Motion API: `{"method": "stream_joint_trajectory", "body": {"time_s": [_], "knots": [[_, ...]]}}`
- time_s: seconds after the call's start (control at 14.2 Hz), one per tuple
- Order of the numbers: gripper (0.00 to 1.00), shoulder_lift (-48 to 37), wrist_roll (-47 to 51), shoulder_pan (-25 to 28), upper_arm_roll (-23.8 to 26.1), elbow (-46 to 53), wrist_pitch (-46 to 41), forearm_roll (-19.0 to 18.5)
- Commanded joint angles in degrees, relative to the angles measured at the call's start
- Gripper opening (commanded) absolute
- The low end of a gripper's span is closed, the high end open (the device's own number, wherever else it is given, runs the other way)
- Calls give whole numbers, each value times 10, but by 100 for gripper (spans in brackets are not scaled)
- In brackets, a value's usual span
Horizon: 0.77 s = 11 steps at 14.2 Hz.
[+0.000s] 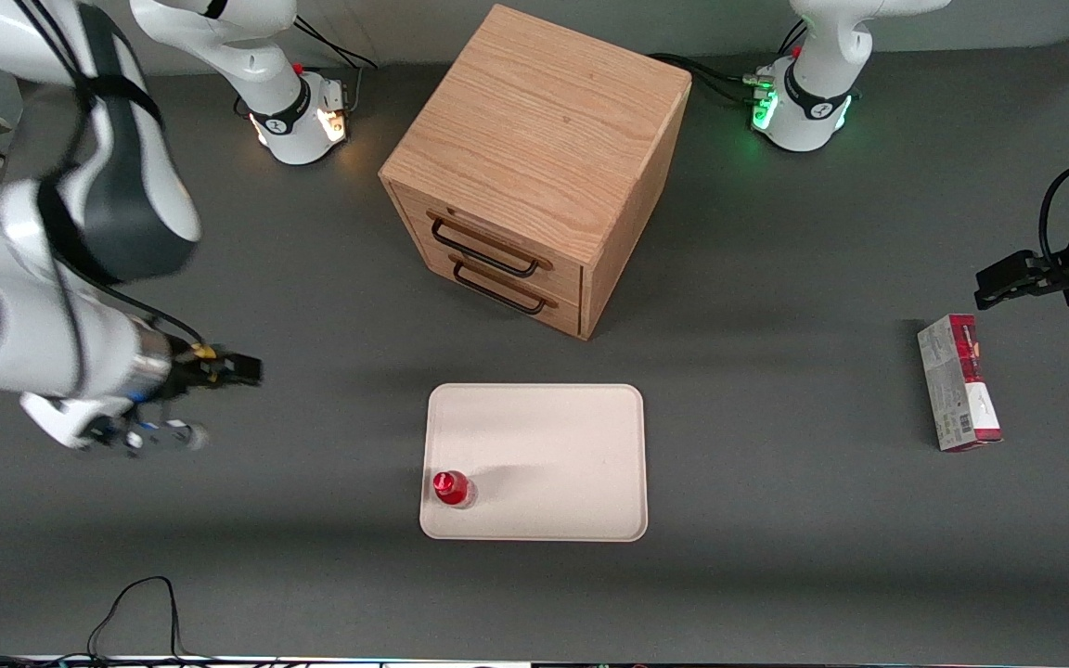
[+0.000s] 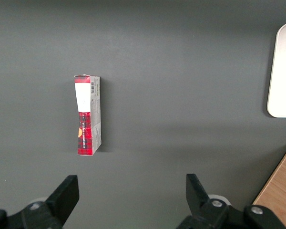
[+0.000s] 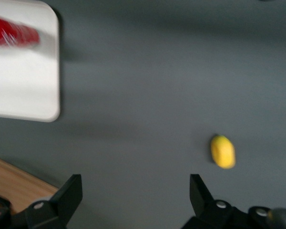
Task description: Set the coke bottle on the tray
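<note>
The coke bottle (image 1: 452, 488), small and red with a red cap, stands upright on the cream tray (image 1: 553, 445), in the tray's corner nearest the front camera at the working arm's end. My gripper (image 1: 251, 371) is open and empty, above the bare table, well apart from the tray toward the working arm's end. In the right wrist view the gripper (image 3: 136, 191) is open with nothing between the fingers. The bottle (image 3: 14, 31) shows there as a red blur on the tray (image 3: 28, 86).
A wooden drawer cabinet (image 1: 534, 167) stands farther from the front camera than the tray. A red-and-grey carton (image 1: 959, 382) lies toward the parked arm's end. A yellow lemon-like lump (image 3: 223, 151) lies on the table near my gripper.
</note>
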Motion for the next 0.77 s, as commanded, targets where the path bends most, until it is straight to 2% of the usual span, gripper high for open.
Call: {"method": "stream_joint_trajectory", "body": {"time_s": [0.0,0.42,0.7], "knots": [[100,-118,-62,1,-25,-135,32,12],[100,-154,-81,-12,-43,-132,2,36],[100,-154,-81,-13,-42,-124,-6,36]]}}
